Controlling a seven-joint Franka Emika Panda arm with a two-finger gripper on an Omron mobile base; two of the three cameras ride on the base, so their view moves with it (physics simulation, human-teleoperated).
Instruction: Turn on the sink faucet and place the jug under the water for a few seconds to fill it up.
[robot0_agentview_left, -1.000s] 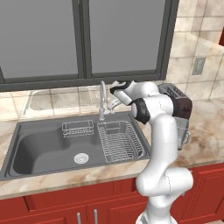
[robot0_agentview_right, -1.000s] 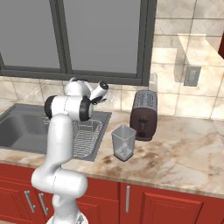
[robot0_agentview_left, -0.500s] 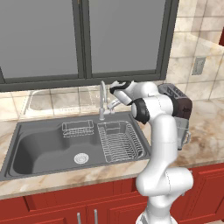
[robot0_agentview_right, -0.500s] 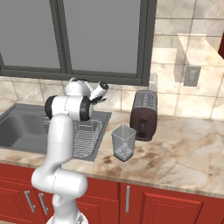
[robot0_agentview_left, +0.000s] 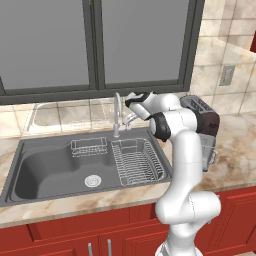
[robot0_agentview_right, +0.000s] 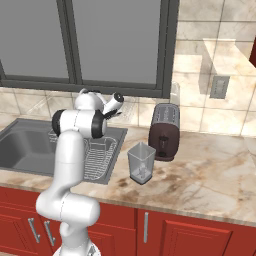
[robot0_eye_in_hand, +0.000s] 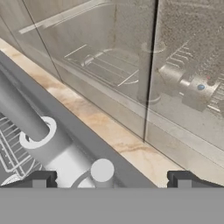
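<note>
The chrome gooseneck sink faucet (robot0_agentview_left: 118, 114) stands behind the dark grey sink (robot0_agentview_left: 45, 167), its small side lever (robot0_agentview_left: 131, 119) pointing right. My gripper (robot0_agentview_left: 129, 104) hovers just above and right of that lever. In the hand view the gripper (robot0_eye_in_hand: 111, 180) is open, with the lever's round end (robot0_eye_in_hand: 102, 170) between the two fingertips (robot0_eye_in_hand: 39, 179) and apart from both. The faucet's pipe and base collar (robot0_eye_in_hand: 46, 139) lie just to the left. No water falls from the spout. The translucent jug (robot0_agentview_right: 141, 162) stands upright on the counter in front of the toaster.
A wire dish rack (robot0_agentview_left: 137, 161) fills the sink's right part, and a small wire basket (robot0_agentview_left: 89, 146) hangs at its back wall. The dark two-slot toaster (robot0_agentview_right: 164, 131) stands right of the sink against the tiled wall. A window (robot0_agentview_left: 140, 45) rises behind the faucet.
</note>
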